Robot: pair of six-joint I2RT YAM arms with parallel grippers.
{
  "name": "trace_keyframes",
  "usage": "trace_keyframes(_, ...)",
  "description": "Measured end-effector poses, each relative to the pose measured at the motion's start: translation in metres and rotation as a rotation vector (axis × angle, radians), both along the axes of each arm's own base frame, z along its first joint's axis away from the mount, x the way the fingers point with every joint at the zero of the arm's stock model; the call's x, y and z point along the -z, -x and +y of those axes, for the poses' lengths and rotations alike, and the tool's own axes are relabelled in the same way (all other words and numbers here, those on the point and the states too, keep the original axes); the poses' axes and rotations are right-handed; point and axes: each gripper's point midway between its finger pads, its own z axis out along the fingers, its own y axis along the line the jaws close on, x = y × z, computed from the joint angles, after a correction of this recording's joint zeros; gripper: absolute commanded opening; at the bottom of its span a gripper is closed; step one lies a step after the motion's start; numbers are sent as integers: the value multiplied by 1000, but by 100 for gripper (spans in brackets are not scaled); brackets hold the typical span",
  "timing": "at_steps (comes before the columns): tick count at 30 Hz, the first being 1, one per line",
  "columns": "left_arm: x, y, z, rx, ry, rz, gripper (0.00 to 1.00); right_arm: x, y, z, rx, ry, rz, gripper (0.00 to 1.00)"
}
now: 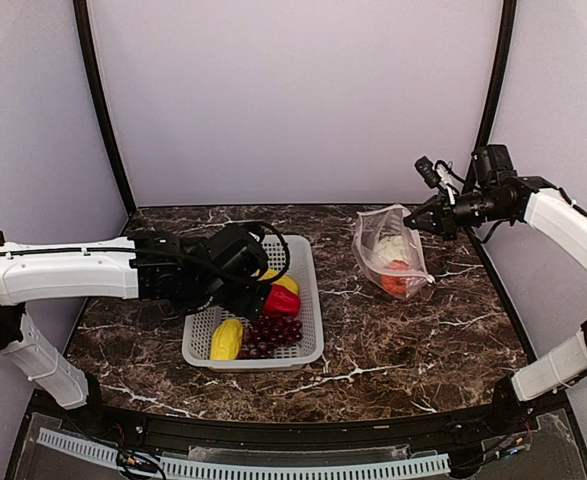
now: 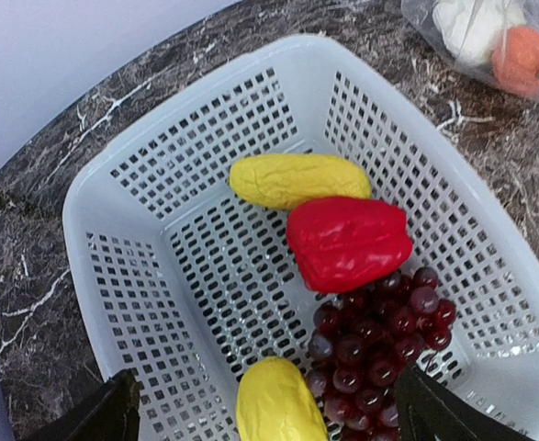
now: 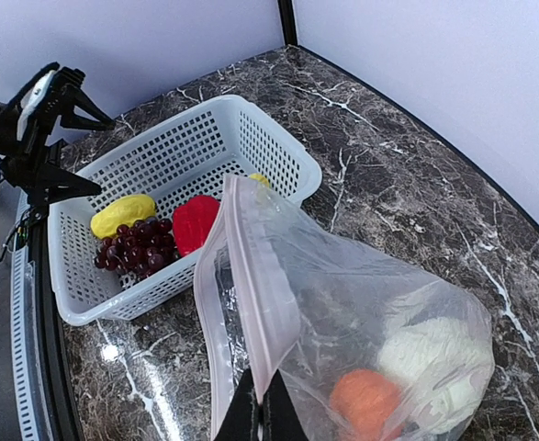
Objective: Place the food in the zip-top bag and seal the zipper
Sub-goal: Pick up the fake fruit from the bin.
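Note:
The clear zip-top bag [image 1: 391, 250] stands at the right of the table, and my right gripper [image 1: 420, 222] is shut on its top edge. In the right wrist view the fingers [image 3: 267, 413] pinch the pale zipper [image 3: 255, 285] and the bag's mouth gapes. A white cauliflower [image 3: 434, 363] and an orange tomato [image 3: 365, 400] lie inside the bag. My left gripper [image 2: 267, 413] hangs open over the basket [image 2: 113, 211], above a yellow piece [image 2: 278, 404] and the grape bunch [image 2: 379, 335]. A red pepper [image 2: 347, 241] and a second yellow piece [image 2: 298, 179] lie beyond it.
The grey-white perforated basket [image 1: 198, 345] sits left of centre on the dark marble table [image 1: 423, 340], a short gap from the bag. Pale walls close in the back and both sides. The black frame rail [image 1: 273, 435] runs along the near edge.

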Motion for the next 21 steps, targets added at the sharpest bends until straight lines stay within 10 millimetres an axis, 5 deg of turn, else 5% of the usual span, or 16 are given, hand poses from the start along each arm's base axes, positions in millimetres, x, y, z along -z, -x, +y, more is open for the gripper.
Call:
trace_keyframes(9,46,19,19,-13,-113,208,77,0,6,1,-18,-17,-9,0)
trace_keyframes(21,98,30,40,-165,-158,530,75,5,8,2,-23,-23,-14,0)
